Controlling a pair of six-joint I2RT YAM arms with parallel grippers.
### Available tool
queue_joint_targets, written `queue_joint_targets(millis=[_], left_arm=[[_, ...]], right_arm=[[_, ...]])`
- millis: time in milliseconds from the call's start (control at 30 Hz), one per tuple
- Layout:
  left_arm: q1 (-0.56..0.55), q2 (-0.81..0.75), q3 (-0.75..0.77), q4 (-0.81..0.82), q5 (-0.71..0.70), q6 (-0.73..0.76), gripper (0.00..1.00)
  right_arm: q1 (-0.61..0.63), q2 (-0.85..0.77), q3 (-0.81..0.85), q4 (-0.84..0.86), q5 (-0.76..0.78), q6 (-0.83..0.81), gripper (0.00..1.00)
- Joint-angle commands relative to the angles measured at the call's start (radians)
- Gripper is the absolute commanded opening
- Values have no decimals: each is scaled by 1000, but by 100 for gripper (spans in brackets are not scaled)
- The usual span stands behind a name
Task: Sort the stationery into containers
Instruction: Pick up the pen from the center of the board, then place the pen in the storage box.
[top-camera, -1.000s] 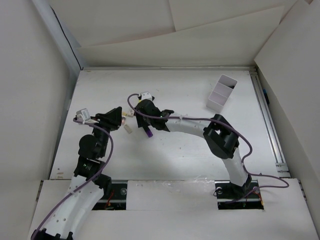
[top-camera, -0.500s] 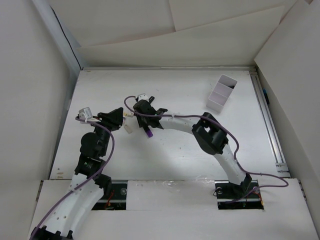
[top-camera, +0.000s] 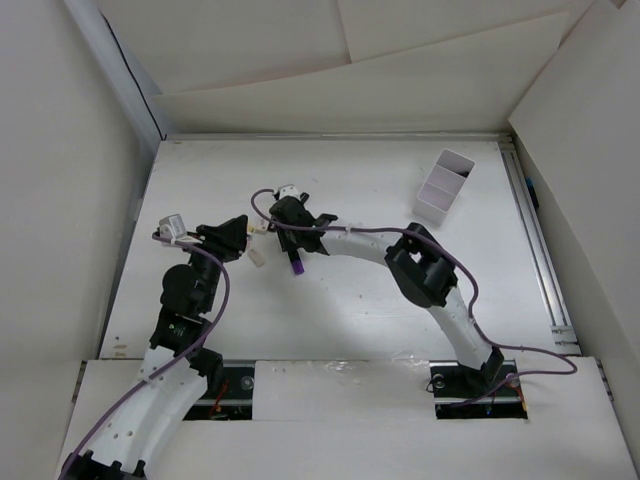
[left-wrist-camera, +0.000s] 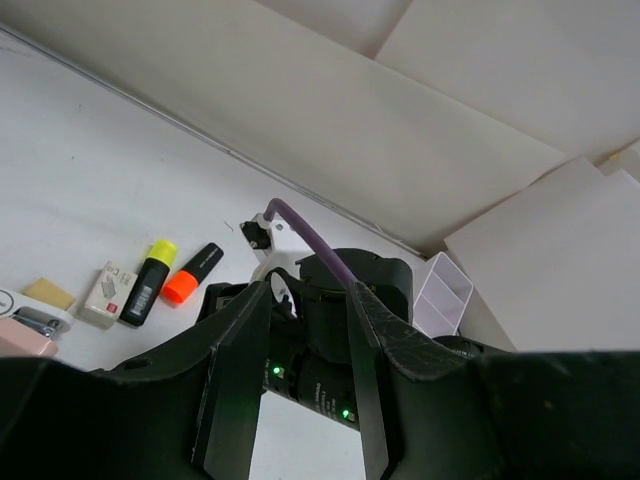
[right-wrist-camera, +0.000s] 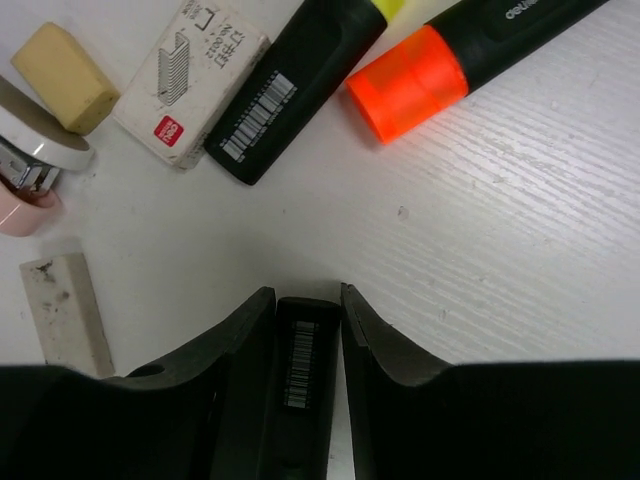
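My right gripper (right-wrist-camera: 308, 300) is shut on a black-bodied marker (right-wrist-camera: 303, 372) with a barcode. Its purple cap (top-camera: 297, 266) sticks out below the gripper (top-camera: 292, 240) in the top view. Ahead of it on the table lie a yellow-capped black marker (right-wrist-camera: 300, 80) and an orange-capped black marker (right-wrist-camera: 450, 55), side by side. Both also show in the left wrist view, the yellow one (left-wrist-camera: 148, 285) and the orange one (left-wrist-camera: 190, 275). My left gripper (left-wrist-camera: 310, 295) is open and empty, just left of the right wrist (top-camera: 238, 236). The pale divided tray (top-camera: 447, 185) stands at the far right.
A white staples box (right-wrist-camera: 190, 80), a tan eraser (right-wrist-camera: 62, 72), a dirty white eraser (right-wrist-camera: 65, 315) and a pink-and-white round item (right-wrist-camera: 25, 180) lie by the markers. White walls enclose the table. A rail (top-camera: 535, 240) runs along the right edge.
The right arm's elbow has swung left and its wrist has shifted slightly left, the purple-capped marker still between its fingers. The left arm has barely moved.
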Motion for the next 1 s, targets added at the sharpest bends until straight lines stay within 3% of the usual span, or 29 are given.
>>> queue_joint_targets(millis=[0,67,167,533,667,767,967], left_arm=[[2,9,13,45,17,4,33],[2,9,13,45,17,4,33],[2,9,13,54,8,4,33],[2,32,13,63,43,4,33],[2,32,13,72,34,4,33],[2,41,13,72,57,4,33],[2,64,13,83,48,4,33]], right_arm=[[-29,-24,-4,-12,-6,-21,37],[-40,-44,-23,-12,-18,-21,24],[-64,-83,-67,1,-50,-21,15],[-331,-421,-268,144,-144,47,13],[-466,-529,-287,179,-35,82,13],[-569,-590,-326,234,172,103,13],[-765,-552,-281,340,349,125,13]])
